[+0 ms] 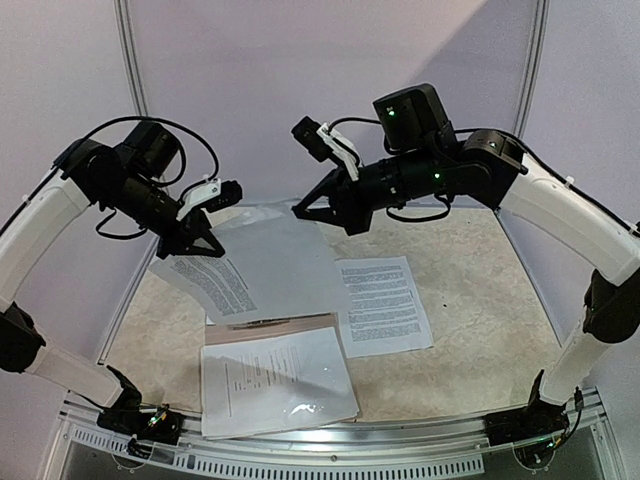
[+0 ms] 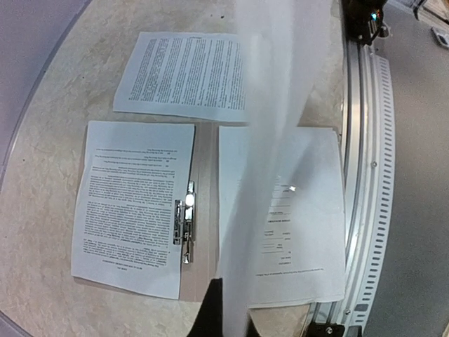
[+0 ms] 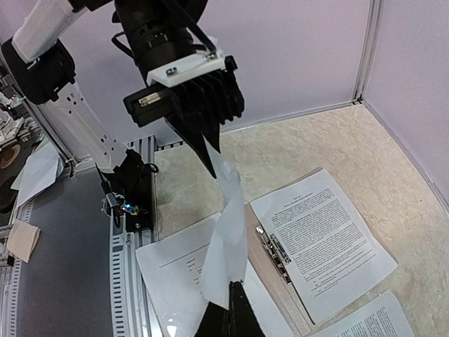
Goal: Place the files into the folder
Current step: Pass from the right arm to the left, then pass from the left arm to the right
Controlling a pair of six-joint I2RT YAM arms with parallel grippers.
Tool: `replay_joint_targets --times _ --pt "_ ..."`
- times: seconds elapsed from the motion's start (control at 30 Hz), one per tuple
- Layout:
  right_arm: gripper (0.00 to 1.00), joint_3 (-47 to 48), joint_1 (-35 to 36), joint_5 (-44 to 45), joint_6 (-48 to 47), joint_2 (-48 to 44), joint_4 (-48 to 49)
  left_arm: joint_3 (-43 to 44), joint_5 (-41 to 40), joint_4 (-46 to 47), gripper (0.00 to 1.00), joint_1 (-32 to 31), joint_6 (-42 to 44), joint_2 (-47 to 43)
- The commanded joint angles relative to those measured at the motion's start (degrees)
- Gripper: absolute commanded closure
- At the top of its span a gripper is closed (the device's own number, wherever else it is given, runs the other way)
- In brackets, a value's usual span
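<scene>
One of the files, a white sheet (image 1: 275, 255), hangs in the air between my two grippers, twisted along its length. My left gripper (image 1: 212, 245) is shut on one end of it and my right gripper (image 1: 298, 212) on the other. In the left wrist view that sheet (image 2: 273, 126) runs edge-on up from the left gripper (image 2: 228, 309). The right gripper (image 3: 235, 295) pinches its upper end (image 3: 231, 225). Below lies the taupe folder (image 1: 265, 327), open, with a printed sheet (image 2: 133, 203) on its far half and a glossy sleeved sheet (image 2: 287, 217) on its near half.
The folder's metal clip (image 2: 184, 221) lies beside its spine (image 2: 205, 161). Another printed sheet (image 1: 385, 305) lies on the beige tabletop to the folder's right. A slotted metal rail (image 1: 330, 455) runs along the near table edge. Pale walls stand behind and at both sides.
</scene>
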Motion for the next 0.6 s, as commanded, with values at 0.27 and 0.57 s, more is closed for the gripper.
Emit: replay_joint_targets --times 0.27,0.57 --pt "0.19 -12.99 -0.52 3.99 -7.63 -2.78 12.47 4.15 1.26 -8.17 1.0 -0.57 1.33 -1.0" --pt "0.71 -16.08 -3.82 -4.78 -7.08 -2.46 18.84 6.0 -0.59 -10.69 1.0 -0.51 3.22 1.06"
